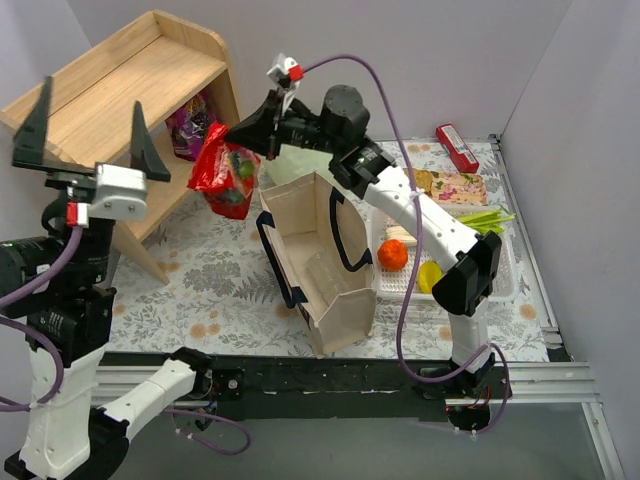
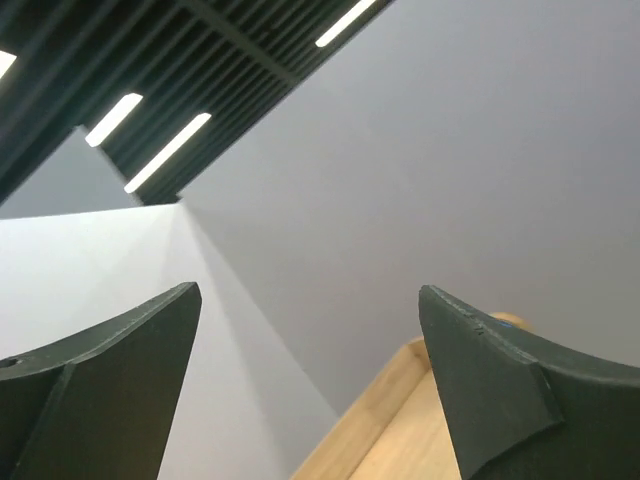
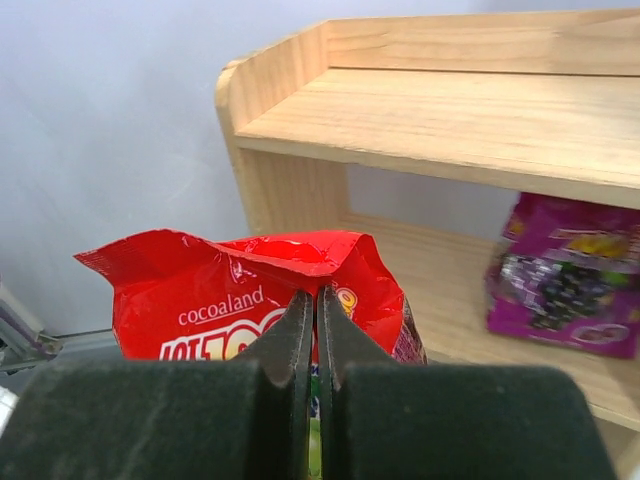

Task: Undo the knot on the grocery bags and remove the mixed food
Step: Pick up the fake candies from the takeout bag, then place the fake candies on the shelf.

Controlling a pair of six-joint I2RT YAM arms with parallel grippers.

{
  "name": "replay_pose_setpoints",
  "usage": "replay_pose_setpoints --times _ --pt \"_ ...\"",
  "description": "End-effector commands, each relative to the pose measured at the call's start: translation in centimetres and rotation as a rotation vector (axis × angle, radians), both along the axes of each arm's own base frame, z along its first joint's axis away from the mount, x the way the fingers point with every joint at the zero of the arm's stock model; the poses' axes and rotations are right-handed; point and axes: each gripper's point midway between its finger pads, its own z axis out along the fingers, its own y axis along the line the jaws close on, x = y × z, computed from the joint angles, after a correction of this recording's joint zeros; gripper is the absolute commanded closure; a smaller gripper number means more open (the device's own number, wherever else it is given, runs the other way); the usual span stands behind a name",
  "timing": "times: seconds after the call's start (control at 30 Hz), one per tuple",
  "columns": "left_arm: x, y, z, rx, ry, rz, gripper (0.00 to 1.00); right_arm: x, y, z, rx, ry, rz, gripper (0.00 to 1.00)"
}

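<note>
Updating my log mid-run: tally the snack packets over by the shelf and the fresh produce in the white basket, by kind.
Snack packets: 2 (red packet in the right end effector, purple packet on the shelf)
Orange round fruit: 1
Yellow pepper: 1
Spring onion bunch: 1
Total: 5
</note>
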Motion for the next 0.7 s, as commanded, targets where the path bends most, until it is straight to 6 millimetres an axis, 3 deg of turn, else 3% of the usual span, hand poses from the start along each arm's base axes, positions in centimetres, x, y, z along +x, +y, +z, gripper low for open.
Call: replay_pose_setpoints --times 0.0,0.17,0.23,0.4,0.6,0.67 --pt "-3.0 5.4 4.6 -0.181 -0.144 0.192 0.08 -4.3 1.8 6.0 0.168 -0.125 0.008 0.99" --pt "-3.7 5.4 6.1 -0.130 -0.168 0.215 0.05 -6.9 5.6 4.5 0.185 -0.087 0.056 0.99" --pt "-3.8 5.5 6.2 -0.115 -0.154 0.222 0.05 -6.8 6.9 3.6 0.186 -0.064 0.061 0.99" --pt "-3.5 4.4 4.2 0.006 -0.081 0.214 0.05 -6.5 9.4 2.0 0.213 -0.029 0.068 0.99" --pt "-3.3 4.5 2.5 0.042 0.004 0.226 0.04 -5.1 10.1 2.7 0.305 -0.016 0.016 0.99" --pt "-3.2 4.6 2.0 0.042 0.028 0.230 0.04 -4.7 9.6 3.9 0.366 -0.036 0.002 0.99"
